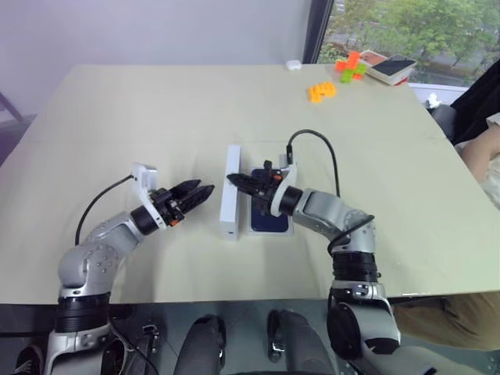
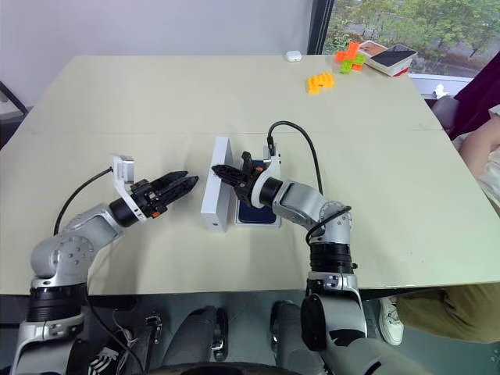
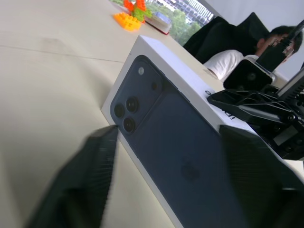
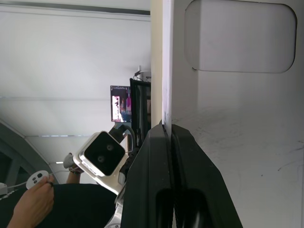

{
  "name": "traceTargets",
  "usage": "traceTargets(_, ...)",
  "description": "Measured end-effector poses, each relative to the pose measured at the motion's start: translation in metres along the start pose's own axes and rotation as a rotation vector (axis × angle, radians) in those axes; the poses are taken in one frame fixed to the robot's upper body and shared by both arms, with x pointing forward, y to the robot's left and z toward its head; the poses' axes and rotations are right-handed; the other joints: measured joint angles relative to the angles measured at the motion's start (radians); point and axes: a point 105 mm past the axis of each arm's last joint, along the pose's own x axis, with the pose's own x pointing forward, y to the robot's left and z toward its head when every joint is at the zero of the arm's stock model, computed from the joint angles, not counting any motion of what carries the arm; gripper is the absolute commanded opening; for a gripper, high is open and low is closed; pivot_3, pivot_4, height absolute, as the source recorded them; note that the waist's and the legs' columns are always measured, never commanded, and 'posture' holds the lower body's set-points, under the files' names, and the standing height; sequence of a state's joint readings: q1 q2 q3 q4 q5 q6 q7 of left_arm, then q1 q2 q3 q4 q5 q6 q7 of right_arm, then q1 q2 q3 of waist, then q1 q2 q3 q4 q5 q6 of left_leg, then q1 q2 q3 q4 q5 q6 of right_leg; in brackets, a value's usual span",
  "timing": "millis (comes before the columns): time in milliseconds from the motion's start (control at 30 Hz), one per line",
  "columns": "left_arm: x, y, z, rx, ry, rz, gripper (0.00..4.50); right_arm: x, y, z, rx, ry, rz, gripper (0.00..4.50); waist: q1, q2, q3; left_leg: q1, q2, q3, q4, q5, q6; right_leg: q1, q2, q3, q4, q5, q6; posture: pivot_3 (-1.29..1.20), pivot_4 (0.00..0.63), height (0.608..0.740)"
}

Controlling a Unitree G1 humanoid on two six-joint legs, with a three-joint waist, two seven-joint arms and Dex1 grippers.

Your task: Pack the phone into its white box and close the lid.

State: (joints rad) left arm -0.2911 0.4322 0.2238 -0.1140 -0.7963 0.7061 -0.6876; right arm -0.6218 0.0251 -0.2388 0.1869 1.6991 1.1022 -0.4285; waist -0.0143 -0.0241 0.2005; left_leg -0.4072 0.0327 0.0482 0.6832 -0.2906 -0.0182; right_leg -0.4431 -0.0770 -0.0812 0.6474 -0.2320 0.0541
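Left eye view: a wide pale beige table (image 1: 156, 117) carries everything. Near its middle, a shallow white rectangular cardboard lid (image 1: 231, 194) stands up on its long edge, running from near to far. The left wrist view shows the dark blue phone picture with its camera cluster printed on the lid's outer face, which looks left toward the left gripper (image 1: 197, 194).

Just to the right of the standing lid, the shallow white box (image 1: 291, 231) lies flat on the table, and the slim dark navy-blue glossy phone (image 1: 267, 219) lies inside it, partly hidden under the right arm.

The right gripper (image 1: 240, 181) reaches in from the right, level above the box, with its black fingers pressed together. Its tips are at the lid's upper edge, and the right wrist view shows them pinched on the thin white wall of the lid.

The left gripper hovers to the left of the lid, pointing at its printed face, a little apart from it. Its two black fingers stand apart, with nothing between them.

At the far right of the table lie orange and green plastic building bricks (image 1: 336, 78), a flat white and red box (image 1: 391, 68) and a small white case (image 1: 294, 66). A person (image 3: 237, 59) sits at the right edge.
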Motion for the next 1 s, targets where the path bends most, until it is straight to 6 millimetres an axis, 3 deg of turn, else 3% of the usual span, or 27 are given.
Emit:
traceTargets(133,0.007,0.000,-0.002,-0.021,-0.002,-0.007,0.02,-0.001,0.000,0.000,-0.008,0.002,0.001,0.00,0.000,0.000,0.000,0.000,0.000,0.000,0.000,0.000,0.000,0.000,0.000,0.000,0.000,0.000,0.000,0.00,0.150,0.740)
traceTargets(567,0.033,-0.014,-0.015,-0.014,0.012,-0.053,0.02,-0.007,-0.001,0.013,-0.040,-0.011,0.003,0.00,0.002,0.000,0.000,0.000,0.000,0.000,0.000,0.000,0.000,0.000,0.000,0.000,0.000,0.000,0.000,0.00,0.150,0.740)
traceTargets(667,0.035,-0.015,-0.013,-0.005,0.010,-0.055,0.00,-0.008,-0.002,0.019,-0.060,-0.025,-0.009,0.87,0.002,0.000,0.000,0.000,0.000,0.000,0.000,0.000,0.000,0.000,0.000,0.000,0.000,0.000,0.000,0.00,0.150,0.740)
traceTargets(900,0.037,-0.014,-0.017,-0.014,0.014,-0.045,0.00,-0.017,-0.004,0.028,-0.114,-0.032,-0.032,4.45,0.002,0.000,0.000,-0.001,0.000,0.000,0.000,0.000,0.000,0.000,0.000,-0.001,0.000,0.000,0.000,0.00,0.150,0.740)
traceTargets(1000,0.037,-0.015,-0.020,-0.017,0.022,-0.046,0.00,-0.024,0.007,0.037,-0.204,-0.012,-0.030,4.49,0.002,0.000,0.000,0.000,-0.001,0.000,0.000,0.000,0.000,0.000,0.000,-0.001,0.000,0.000,0.000,0.00,0.150,0.740)
